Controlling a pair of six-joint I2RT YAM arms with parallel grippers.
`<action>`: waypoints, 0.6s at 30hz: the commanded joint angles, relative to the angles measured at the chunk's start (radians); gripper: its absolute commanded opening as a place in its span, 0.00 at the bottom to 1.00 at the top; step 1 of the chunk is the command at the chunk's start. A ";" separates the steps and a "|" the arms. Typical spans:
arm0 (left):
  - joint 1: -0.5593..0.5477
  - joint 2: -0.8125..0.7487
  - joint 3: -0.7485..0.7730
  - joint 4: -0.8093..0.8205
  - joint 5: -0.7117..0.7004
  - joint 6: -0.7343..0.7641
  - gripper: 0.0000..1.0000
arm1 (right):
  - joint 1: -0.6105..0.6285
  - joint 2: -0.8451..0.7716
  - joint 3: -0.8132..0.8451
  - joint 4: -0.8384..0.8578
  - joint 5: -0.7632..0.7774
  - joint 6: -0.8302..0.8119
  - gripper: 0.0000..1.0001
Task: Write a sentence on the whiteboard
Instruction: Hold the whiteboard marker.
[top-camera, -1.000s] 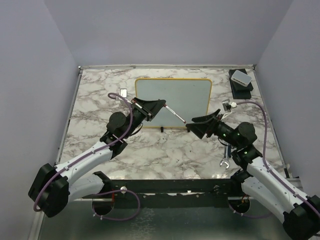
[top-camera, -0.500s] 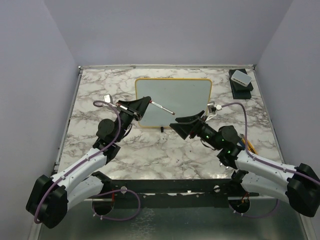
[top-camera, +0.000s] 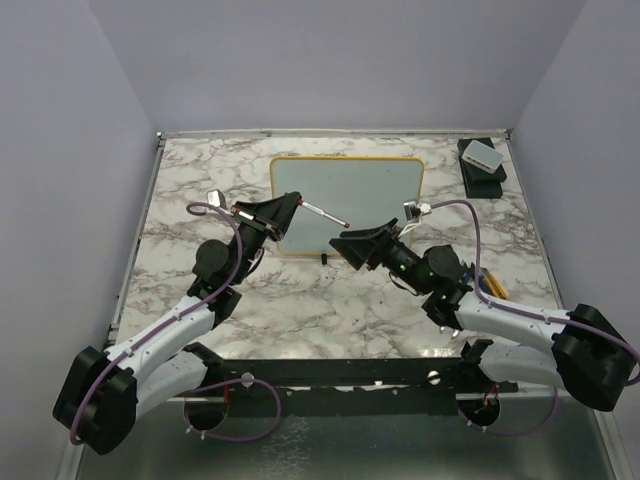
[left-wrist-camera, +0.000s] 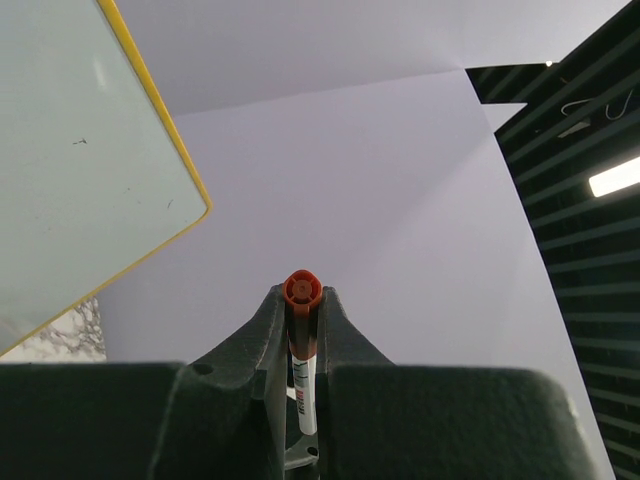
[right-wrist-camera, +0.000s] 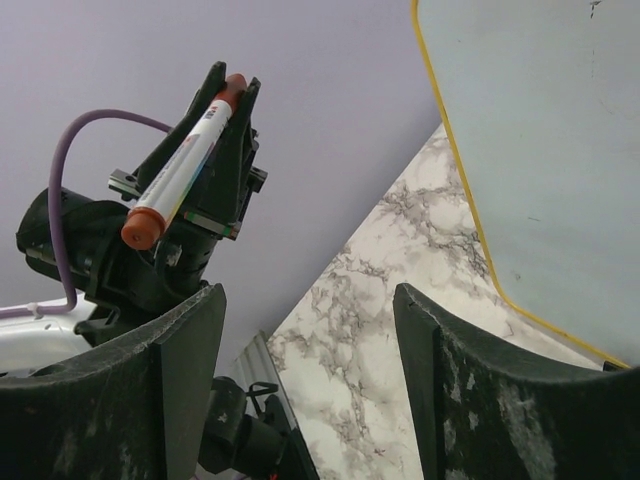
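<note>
The left gripper (top-camera: 296, 204) is clamped on a marker (left-wrist-camera: 302, 291), red end aimed at the right gripper (top-camera: 348, 247), whose jaws stand apart just short of it. Beyond both, the whiteboard (top-camera: 370, 190) on the desk (top-camera: 190, 200) shows no sentence. This looks like uncapping: the right gripper should close squarely on the marker's body, then pull straight.

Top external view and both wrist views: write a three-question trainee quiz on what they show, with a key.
1. True or false: the right end effector is shut on something.
2. The whiteboard face shows: A a full sentence, B no sentence yet, C a drawing of a sun.
3. Fill in: the marker is gripped by the ___ end effector.
Key: 1 false; 2 B; 3 left end effector.
</note>
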 joint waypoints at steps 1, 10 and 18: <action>0.006 0.002 -0.027 0.038 -0.029 -0.006 0.00 | 0.008 -0.014 0.047 0.021 0.025 -0.015 0.71; 0.009 0.030 -0.028 0.037 -0.040 0.014 0.00 | 0.011 -0.054 0.127 -0.103 0.040 -0.065 0.68; 0.008 0.023 -0.029 0.032 -0.044 0.027 0.00 | 0.011 0.004 0.198 -0.135 0.014 -0.058 0.57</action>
